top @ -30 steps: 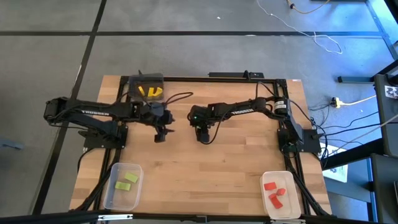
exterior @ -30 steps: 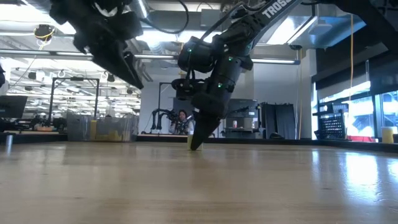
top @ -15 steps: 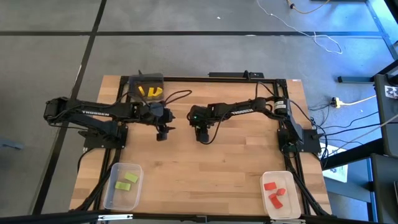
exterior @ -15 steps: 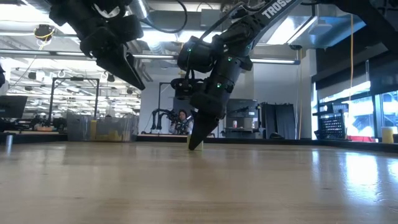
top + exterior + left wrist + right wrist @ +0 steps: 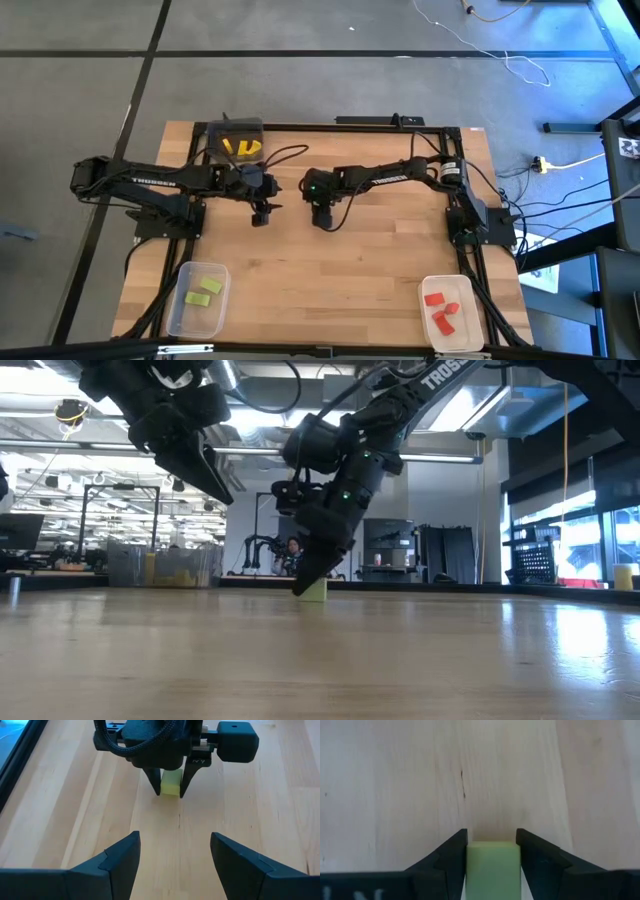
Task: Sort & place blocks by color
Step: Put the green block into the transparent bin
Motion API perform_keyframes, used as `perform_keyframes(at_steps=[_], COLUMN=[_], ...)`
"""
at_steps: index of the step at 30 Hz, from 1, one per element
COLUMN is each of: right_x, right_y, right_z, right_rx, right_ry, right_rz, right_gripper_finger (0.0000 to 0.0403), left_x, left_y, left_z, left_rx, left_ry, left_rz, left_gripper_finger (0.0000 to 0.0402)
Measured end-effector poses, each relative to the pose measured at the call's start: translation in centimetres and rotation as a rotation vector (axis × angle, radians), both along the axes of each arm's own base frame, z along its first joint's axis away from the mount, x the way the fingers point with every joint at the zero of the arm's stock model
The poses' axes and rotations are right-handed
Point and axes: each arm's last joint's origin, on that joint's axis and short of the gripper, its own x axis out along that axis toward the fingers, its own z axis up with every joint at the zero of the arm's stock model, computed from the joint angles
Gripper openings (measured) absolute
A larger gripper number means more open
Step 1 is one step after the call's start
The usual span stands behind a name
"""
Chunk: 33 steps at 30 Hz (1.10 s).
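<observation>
Blocks in the high view lie sorted in three bins: three yellow blocks (image 5: pixel 241 146) in the bin (image 5: pixel 234 128) at the worktop's (image 5: pixel 380 270) far edge, two light green blocks (image 5: pixel 201 292) near its front left corner, three red blocks (image 5: pixel 441 308) near its front right. Low view: the right gripper (image 5: pixel 312 585) stands part open around a light green block (image 5: pixel 316 591) resting mid-worktop. Left wrist view: the left gripper (image 5: pixel 174 851) hangs spread apart, empty, facing that block. Right wrist view: the block's long axis runs along the fingers (image 5: pixel 451 857).

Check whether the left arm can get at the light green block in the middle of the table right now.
Probably not: the right pincer is already around the light green block, its fingers covering both sides. The left pincer hangs open, facing it.
</observation>
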Motion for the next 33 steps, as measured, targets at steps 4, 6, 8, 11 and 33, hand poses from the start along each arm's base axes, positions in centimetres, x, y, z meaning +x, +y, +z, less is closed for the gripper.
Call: perform_keyframes(at_steps=[4, 6, 8, 11, 33], right_x=[0.1, 0.1, 0.1, 0.1, 0.1], right_y=[0.0, 0.0, 0.0, 0.0, 0.1], right_z=[0.0, 0.0, 0.0, 0.0, 1.1], right_rx=[0.000, 0.001, 0.000, -0.002, -0.032], right_ry=[-0.006, -0.007, -0.007, -0.007, 0.044], right_rz=[-0.002, -0.004, -0.002, 0.002, 0.077], right_gripper_finger=[0.0170, 0.0170, 0.0166, 0.0144, 0.0287], left_x=[0.0, 0.0, 0.0, 0.0, 0.0], left_y=[0.0, 0.0, 0.0, 0.0, 0.0], left_z=[0.0, 0.0, 0.0, 0.0, 0.0], left_rx=[0.000, 0.000, 0.000, 0.000, 0.000], left_ry=[0.000, 0.000, 0.000, 0.001, 0.002], left_rz=[0.000, 0.000, 0.000, 0.000, -0.001], left_gripper_finger=[0.0232, 0.0232, 0.0232, 0.0232, 0.0231])
